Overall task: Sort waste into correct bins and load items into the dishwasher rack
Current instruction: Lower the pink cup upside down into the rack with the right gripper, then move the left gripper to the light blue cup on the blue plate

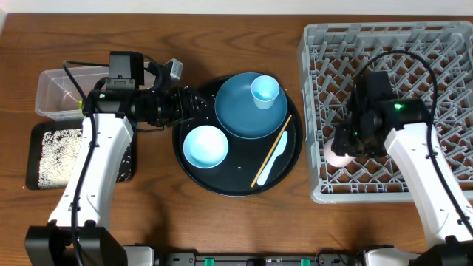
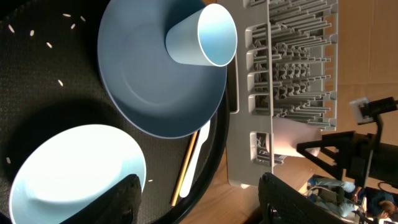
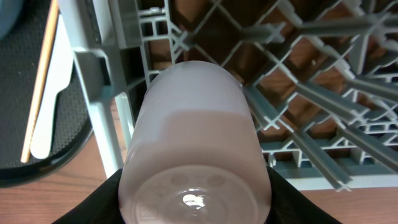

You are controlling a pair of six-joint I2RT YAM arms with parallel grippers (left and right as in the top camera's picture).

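- The right gripper (image 3: 196,202) grasps the pale pink cup (image 3: 193,143), its fingers pressed against the cup's sides, at the 8 o'clock corner of the grey dishwasher rack (image 1: 384,33) (the cup's base faces the wrist camera).
- The left gripper (image 2: 202,199) is released, its jaws spread and holding nothing, above the 10 o'clock edge of the round black tray (image 1: 222,183).
- On that tray, the dark-blue plate (image 1: 240,114) sits at 1 o'clock and carries the light-blue cup (image 1: 264,90). The light-blue bowl (image 1: 205,145) is at 8 o'clock. The wooden chopstick (image 1: 270,151) and white knife (image 1: 276,161) lie side by side at 4 o'clock.
- White rice grains (image 1: 59,151) lie in the shallow black bin (image 1: 33,148), with the clear tub (image 1: 55,81) at its 12 o'clock.
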